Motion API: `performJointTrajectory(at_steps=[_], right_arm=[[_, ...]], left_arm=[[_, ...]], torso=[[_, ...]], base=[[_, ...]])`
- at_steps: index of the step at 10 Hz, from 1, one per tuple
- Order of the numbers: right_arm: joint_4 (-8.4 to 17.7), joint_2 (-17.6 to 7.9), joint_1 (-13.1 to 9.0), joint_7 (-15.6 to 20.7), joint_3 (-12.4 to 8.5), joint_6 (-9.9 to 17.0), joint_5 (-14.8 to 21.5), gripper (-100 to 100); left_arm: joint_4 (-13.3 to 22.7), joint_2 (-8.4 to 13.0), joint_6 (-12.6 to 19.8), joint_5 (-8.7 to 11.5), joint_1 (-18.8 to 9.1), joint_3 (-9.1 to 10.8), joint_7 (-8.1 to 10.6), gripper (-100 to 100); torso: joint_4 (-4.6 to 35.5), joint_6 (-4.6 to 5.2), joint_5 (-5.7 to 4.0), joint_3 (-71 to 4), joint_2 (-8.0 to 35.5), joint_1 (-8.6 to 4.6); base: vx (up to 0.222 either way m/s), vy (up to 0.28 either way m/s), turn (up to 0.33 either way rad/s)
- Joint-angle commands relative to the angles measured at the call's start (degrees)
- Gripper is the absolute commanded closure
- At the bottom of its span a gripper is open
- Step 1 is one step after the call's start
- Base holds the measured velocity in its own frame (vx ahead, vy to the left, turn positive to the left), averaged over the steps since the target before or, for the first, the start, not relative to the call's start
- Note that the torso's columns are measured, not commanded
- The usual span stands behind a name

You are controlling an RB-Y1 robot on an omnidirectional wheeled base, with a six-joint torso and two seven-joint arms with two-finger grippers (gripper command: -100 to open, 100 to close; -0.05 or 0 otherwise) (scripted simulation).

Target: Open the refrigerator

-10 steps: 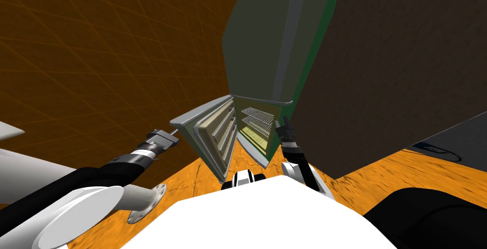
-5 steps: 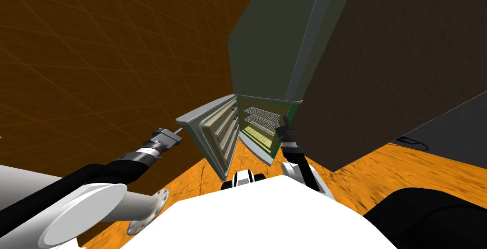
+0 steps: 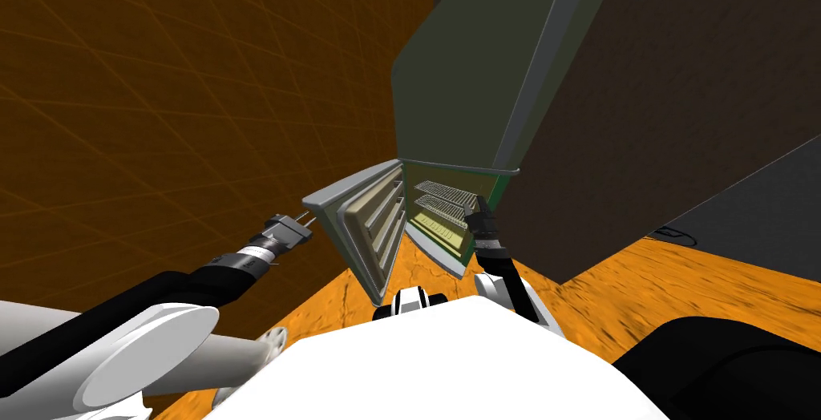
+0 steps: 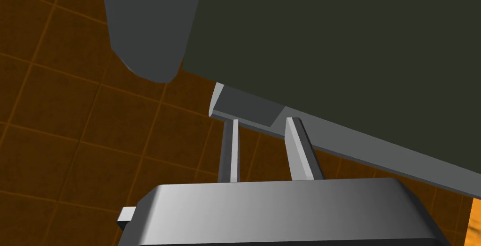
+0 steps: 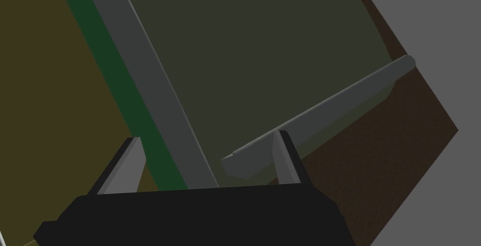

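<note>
The tall dark grey-green refrigerator (image 3: pixel 473 62) stands ahead with its upper door closed. Its lower door (image 3: pixel 361 231) hangs swung out to the left, baring wire shelves (image 3: pixel 437 199). My left gripper (image 3: pixel 306 216) is at the lower door's outer edge. In the left wrist view its fingertips (image 4: pixel 291 121) meet the end of that door's grey edge strip (image 4: pixel 249 111); the left gripper (image 4: pixel 263 120) is narrowly open with nothing between its fingers. My right gripper (image 3: pixel 481 203) is open at the compartment's right edge, straddling the green seal (image 5: pixel 141 116) next to a grey handle bar (image 5: pixel 319 111).
An orange tiled wall (image 3: pixel 160 102) runs along the left, close behind the open door. A dark brown block (image 3: pixel 657 119) flanks the refrigerator on the right. Orange floor (image 3: pixel 721 295) lies beyond it, with a dark grey surface (image 3: pixel 762 215) at the far right.
The whole head view has drifted, so I have moved a little. My left hand has turned and its fingers now show as two separate blades. The lower door stays swung out.
</note>
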Motion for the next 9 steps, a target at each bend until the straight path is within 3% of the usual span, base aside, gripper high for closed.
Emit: performJointTrajectory(at_steps=[1,2,4,6,7,9], right_arm=[[0.00,0.01,0.00,0.00,0.01,0.00,0.00,0],[0.00,0.01,0.00,0.00,0.01,0.00,0.00,0],[-0.01,0.00,-0.01,0.00,0.00,0.00,0.00,0],[0.00,-0.02,0.01,0.00,-0.02,0.00,0.00,0],[0.00,-0.02,0.01,0.00,-0.01,0.00,0.00,0],[0.00,0.02,0.01,0.00,0.01,0.00,0.00,0]], left_arm=[[-0.07,0.10,-0.08,-0.02,-0.14,0.29,0.03,-100],[-0.02,0.14,-0.46,-0.18,-0.32,0.73,0.02,100],[0.18,0.51,-0.65,0.54,-0.63,-0.09,-0.21,100],[0.31,0.75,-0.72,1.04,-0.84,-0.67,-0.36,100],[-1.21,1.71,0.56,3.83,-0.13,2.51,0.53,-100],[-2.73,2.83,2.37,6.48,0.09,5.49,1.74,-100]], torso=[[0.02,-0.09,-0.01,0.01,0.02,-0.01],[-0.01,-0.12,0.05,0.02,0.02,0.12],[0.19,-0.34,0.22,-0.09,-0.03,1.25],[0.16,-0.35,0.22,-0.08,-0.06,1.09],[0.18,-0.36,0.15,-0.09,-0.04,0.92],[0.23,-0.43,-0.08,-0.08,0.01,0.26]], base=[[-0.003,0.012,0.010],[-0.002,0.008,0.005],[0.018,0.179,-0.078],[0.078,0.262,-0.061],[0.071,0.113,0.060],[0.038,-0.043,0.139]])
